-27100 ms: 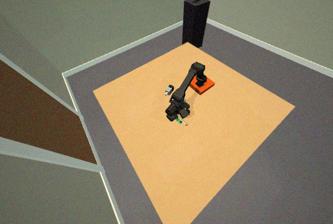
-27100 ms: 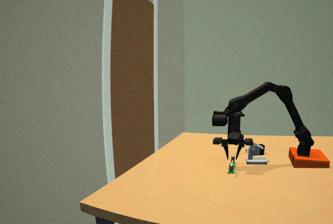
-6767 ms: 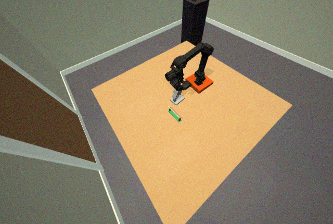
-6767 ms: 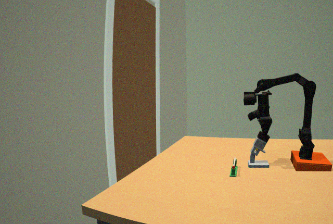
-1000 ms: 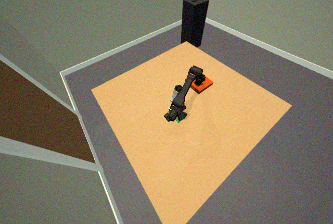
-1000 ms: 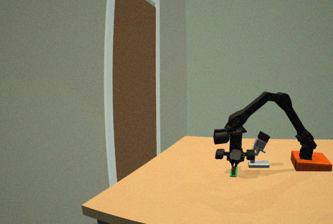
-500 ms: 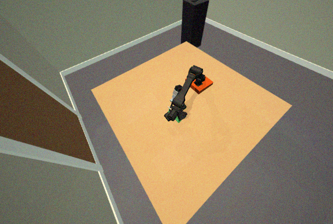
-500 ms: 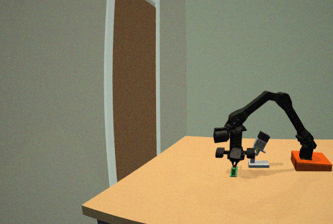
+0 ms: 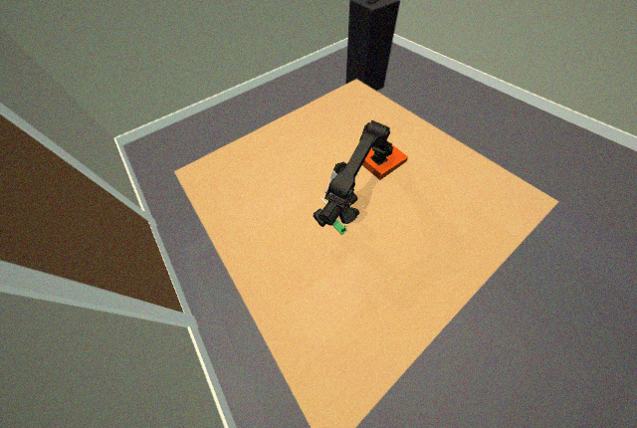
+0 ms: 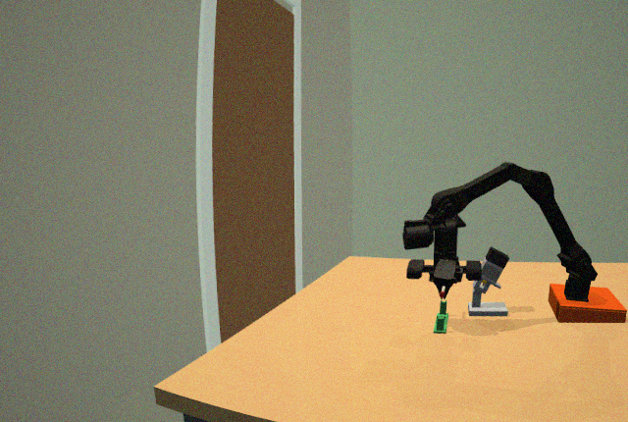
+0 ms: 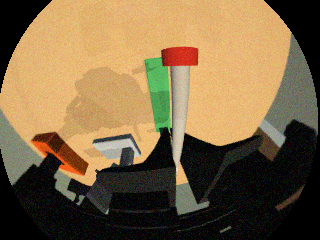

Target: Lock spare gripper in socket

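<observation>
My gripper [image 10: 443, 294] [image 11: 168, 131] is shut on the lock pin [image 11: 181, 95], which has a pale tapering shaft and a red head [image 10: 442, 293] [image 11: 180, 56]. The head points away from the wrist camera, and the shaft passes between the fingertips. The pin is just above the green holder [image 9: 339, 228] [image 10: 437, 330] [image 11: 158, 75], which has a flat base and a short upright. The mount [image 10: 487, 310] [image 11: 118, 144] stands behind the gripper on a pale base. Its tilted grey-blue body [image 10: 491, 274] has a dark upper end. Its socket and spigot details are too small to tell.
The orange arm base [image 9: 391, 162] [image 10: 587, 313] [image 11: 64, 153] is beyond the mount. The arm [image 9: 354, 160] [image 10: 479, 189] reaches over the table [image 9: 411, 279] [image 10: 354, 371] and hides most of the mount in the top view. A black pedestal [image 9: 371, 45] stands behind the table.
</observation>
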`<state>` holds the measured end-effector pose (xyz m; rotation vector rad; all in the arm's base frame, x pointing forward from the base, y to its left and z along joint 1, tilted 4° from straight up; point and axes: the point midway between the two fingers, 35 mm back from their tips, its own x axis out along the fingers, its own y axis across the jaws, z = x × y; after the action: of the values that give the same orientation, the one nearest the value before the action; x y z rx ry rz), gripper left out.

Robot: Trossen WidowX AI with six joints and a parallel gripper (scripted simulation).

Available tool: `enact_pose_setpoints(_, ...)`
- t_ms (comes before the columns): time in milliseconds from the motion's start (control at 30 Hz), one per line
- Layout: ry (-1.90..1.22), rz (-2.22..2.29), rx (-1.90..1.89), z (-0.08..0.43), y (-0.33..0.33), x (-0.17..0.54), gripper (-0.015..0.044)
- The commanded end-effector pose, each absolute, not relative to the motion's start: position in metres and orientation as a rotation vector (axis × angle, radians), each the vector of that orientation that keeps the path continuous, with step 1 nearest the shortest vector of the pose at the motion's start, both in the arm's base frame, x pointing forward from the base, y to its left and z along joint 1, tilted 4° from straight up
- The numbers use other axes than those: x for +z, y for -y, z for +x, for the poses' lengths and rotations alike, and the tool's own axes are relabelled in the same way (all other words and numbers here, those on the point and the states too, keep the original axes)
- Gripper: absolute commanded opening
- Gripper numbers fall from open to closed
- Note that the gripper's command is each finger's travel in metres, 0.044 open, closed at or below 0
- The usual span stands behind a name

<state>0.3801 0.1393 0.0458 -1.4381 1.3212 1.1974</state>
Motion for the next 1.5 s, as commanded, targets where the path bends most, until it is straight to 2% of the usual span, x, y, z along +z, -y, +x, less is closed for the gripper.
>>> enact_pose_setpoints(0, -1.320, -1.443, 1.196, 0.380, -0.137, 0.060, 0.0000)
enact_pose_setpoints(500, -1.311, -1.448, 1.206, 0.378, -0.139, 0.054, 0.0000)
enact_pose_setpoints(1467, -1.314, -1.441, 1.216, 0.293, -0.140, 0.075, 0.0000)
